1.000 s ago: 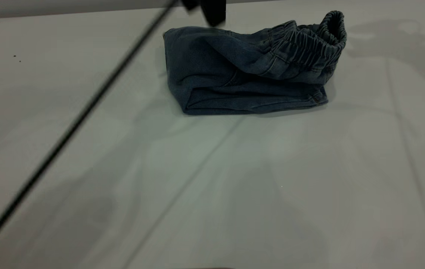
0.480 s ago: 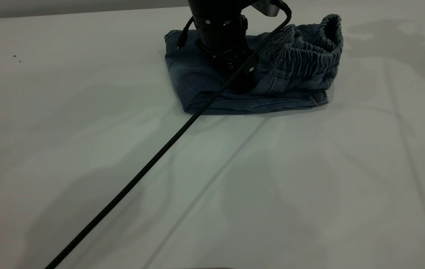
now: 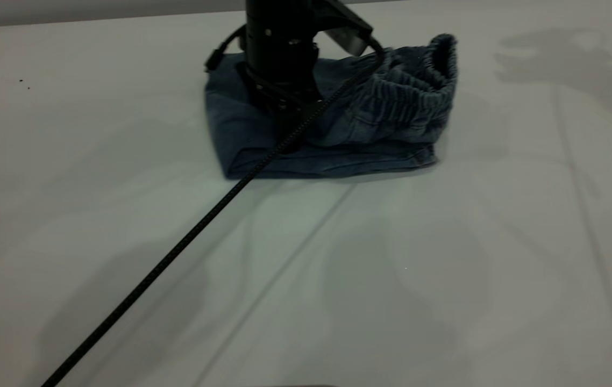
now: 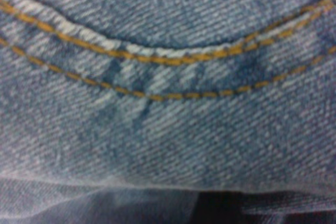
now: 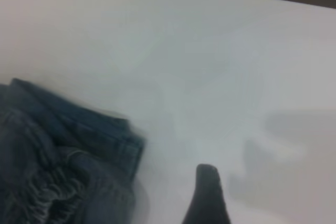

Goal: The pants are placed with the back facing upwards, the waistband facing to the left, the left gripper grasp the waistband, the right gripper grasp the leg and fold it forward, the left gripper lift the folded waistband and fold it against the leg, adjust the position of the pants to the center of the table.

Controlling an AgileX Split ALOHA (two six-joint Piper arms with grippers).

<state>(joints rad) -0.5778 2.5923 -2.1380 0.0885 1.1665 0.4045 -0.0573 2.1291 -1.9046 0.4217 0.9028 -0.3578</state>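
The pants lie folded into a compact blue denim bundle at the far middle of the table. The gathered waistband stands ruffled on top at the bundle's right end. Which folded layer is the leg I cannot tell. My left gripper comes straight down onto the bundle's left half and presses into the cloth, its tip buried in denim. The left wrist view is filled with denim and orange stitching. My right gripper hovers over bare table beside the pants, touching nothing.
A black braided cable runs from the left arm diagonally across the table toward the near left corner. The table's far edge lies just behind the pants. Wide bare tabletop spreads in front and to both sides.
The left arm came down onto the folded pants, and the whole bundle has slid left and slightly nearer under it. The cable swung with the arm.
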